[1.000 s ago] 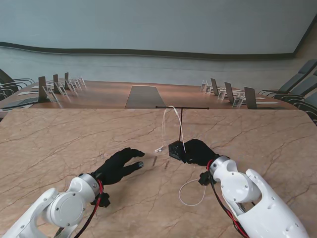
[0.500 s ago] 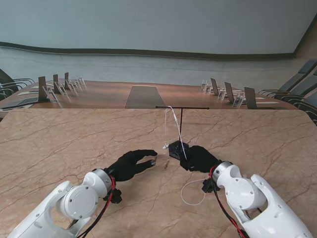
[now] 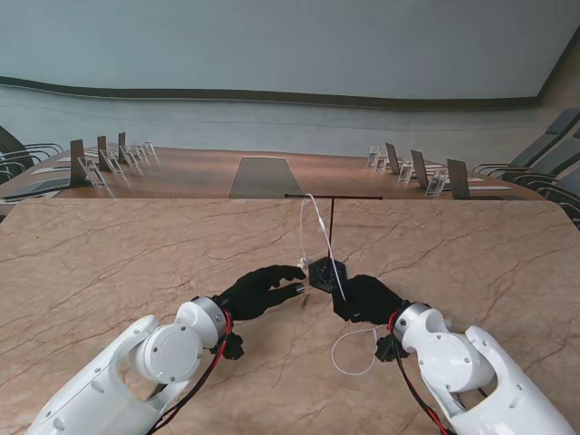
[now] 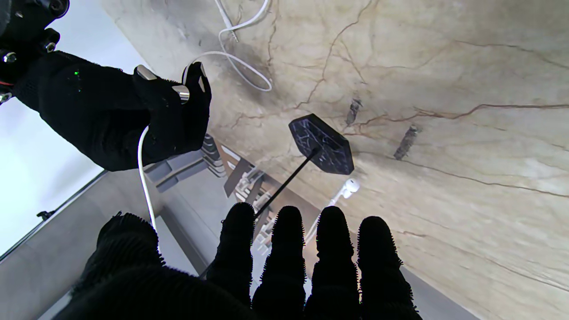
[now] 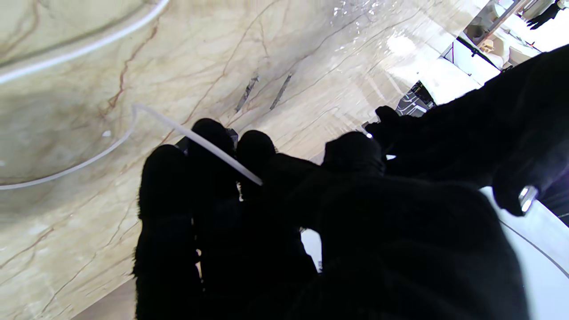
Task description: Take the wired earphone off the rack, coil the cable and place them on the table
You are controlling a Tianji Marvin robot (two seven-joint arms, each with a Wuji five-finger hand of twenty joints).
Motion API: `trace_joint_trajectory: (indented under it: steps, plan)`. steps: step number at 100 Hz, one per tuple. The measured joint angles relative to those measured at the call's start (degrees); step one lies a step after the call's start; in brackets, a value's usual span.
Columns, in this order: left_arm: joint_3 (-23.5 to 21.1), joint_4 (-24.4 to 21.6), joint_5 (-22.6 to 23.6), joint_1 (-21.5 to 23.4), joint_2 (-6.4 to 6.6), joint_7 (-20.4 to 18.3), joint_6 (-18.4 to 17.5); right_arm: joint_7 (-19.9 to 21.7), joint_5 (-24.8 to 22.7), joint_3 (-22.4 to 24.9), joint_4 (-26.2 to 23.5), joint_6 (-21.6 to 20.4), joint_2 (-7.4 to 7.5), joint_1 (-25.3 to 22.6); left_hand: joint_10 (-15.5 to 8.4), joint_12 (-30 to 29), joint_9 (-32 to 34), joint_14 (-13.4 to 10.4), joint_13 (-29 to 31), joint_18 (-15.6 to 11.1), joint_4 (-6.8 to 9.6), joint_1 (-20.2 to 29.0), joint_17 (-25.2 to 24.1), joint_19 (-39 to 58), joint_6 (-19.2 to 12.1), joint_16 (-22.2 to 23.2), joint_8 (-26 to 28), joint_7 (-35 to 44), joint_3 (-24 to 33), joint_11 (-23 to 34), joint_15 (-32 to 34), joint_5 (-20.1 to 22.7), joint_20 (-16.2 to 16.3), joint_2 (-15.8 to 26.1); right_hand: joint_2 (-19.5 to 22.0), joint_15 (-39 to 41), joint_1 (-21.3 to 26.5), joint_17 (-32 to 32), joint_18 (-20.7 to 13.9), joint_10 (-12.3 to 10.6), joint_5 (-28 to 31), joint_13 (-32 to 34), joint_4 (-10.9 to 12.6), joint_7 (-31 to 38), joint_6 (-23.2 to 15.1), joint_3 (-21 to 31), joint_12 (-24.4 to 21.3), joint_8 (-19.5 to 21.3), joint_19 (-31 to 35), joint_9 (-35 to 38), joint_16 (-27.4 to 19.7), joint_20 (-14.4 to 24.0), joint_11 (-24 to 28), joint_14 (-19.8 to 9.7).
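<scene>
The black T-shaped rack stands mid-table on its hexagonal base. A white earphone cable is draped over the crossbar. One earbud hangs low beside the base. My right hand, in a black glove, is just right of the base and nearer to me, shut on the cable, which runs between its fingers. The slack lies as a loop on the table by the right wrist. My left hand sits just left of the base, fingers apart and holding nothing, close to the hanging earbud.
The marble table stretches wide on both sides of the rack. Two short dark marks lie on the top near the base. Beyond the far edge stands a long conference table with chairs.
My left hand has moved forward and to the right, up to the rack base and the hanging earbud. My right hand has drawn slightly nearer to me, still holding the cable.
</scene>
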Motion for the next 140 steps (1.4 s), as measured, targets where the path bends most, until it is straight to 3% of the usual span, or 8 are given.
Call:
trace_joint_trajectory:
  steps: [14, 24, 54, 95, 113, 140]
  plan:
    - [1.64, 1.37, -1.15, -1.92, -0.48, 0.74, 0.11, 0.97, 0.0, 0.13, -0.18, -0.39, 0.28, -0.42, 0.72, 0.01, 0.02, 0.78, 0.0, -0.06, 0.0, 0.63, -0.01, 6.35, 0.45, 0.0, 0.0, 0.01, 0.0, 0.48, 1.19, -0.01, 1.01, 0.0, 0.0, 0.02, 0.0, -0.01, 0.02, 0.06, -0.02, 0.0, 0.0, 0.02, 0.0, 0.0, 0.0, 0.0, 0.04, 0.0, 0.0, -0.09, 0.01, 0.05]
    - [2.86, 2.59, -2.0, -3.66, -0.82, 0.89, 0.11, 2.11, -0.06, 0.05, -0.18, -0.9, 0.56, -0.43, 0.72, 0.67, 0.02, 0.79, 0.0, -0.09, 0.0, 0.64, -0.01, 7.08, 0.9, 0.18, 0.05, 0.73, 0.0, 1.2, 1.67, -1.1, -0.03, 0.0, -0.01, 0.05, 0.0, -0.01, 0.02, 0.07, -0.52, 0.0, 0.0, 0.33, 0.0, 0.0, 0.0, 0.0, 0.22, 0.0, 0.0, -0.43, 0.02, 0.06]
    - [4.73, 5.0, -4.88, -7.04, -2.02, 2.52, 0.36, 3.76, -0.33, -0.52, -1.12, -1.02, 1.11, -0.6, 2.18, 8.19, 1.87, 1.99, 1.15, 0.07, 0.0, 0.99, -0.06, 15.73, 3.04, 3.44, 3.75, 6.01, 0.0, 6.25, 6.24, -1.74, -0.13, 0.0, -0.01, 0.56, 0.0, -0.02, 0.06, 0.17, -0.54, 0.0, 0.0, 0.57, 0.0, 0.28, 0.01, 0.0, 0.56, 0.0, -0.34, -0.44, 0.16, 0.08]
    - [6.85, 8.59, -8.16, -10.5, -3.97, 6.32, -2.5, 5.58, -0.16, -2.92, -1.44, 0.05, 1.54, -0.24, 2.79, 8.32, 3.27, 2.39, 2.35, 0.74, 0.0, 3.61, -0.17, 16.46, 3.18, 3.47, 3.73, 6.55, 0.0, 6.69, 6.69, -1.7, -1.64, 0.05, -0.01, 0.63, 0.0, -0.02, 0.08, 0.2, -0.55, 0.0, 0.0, 0.6, 0.0, 0.34, 0.01, 0.0, 0.59, 0.0, -0.45, -0.45, 0.28, 0.09]
    - [7.31, 9.07, -9.09, -11.51, -4.37, 6.18, -2.56, 6.18, 0.13, -4.31, -1.0, 0.81, 1.64, 0.77, 2.79, 8.32, 4.54, 2.43, 2.38, 0.99, 0.0, 4.57, -0.17, 17.15, 3.18, 3.47, 3.75, 7.25, 0.0, 7.07, 6.69, -1.64, -1.97, 0.05, -0.01, 0.65, 0.0, -0.03, 0.08, 0.21, -0.55, 0.0, 0.0, 0.61, 0.0, 0.34, 0.01, 0.0, 0.61, 0.0, -0.45, -0.45, 0.29, 0.09]
    - [7.35, 9.38, -9.25, -12.69, -4.46, 5.1, -2.36, 7.38, 0.26, -5.0, -0.97, 1.97, 1.72, 1.04, 2.76, 10.69, 8.13, 3.34, 5.99, 2.13, 0.0, 8.92, 1.65, 19.42, 3.18, 3.44, 10.87, 17.37, -0.01, 10.52, 8.13, -0.47, -2.96, 0.05, -0.01, 0.69, 0.0, -0.03, 0.11, 0.25, -0.65, 0.0, 0.0, 0.62, 0.0, 0.34, 0.01, -0.01, 0.64, 0.0, -0.46, -0.46, 0.51, 0.1]
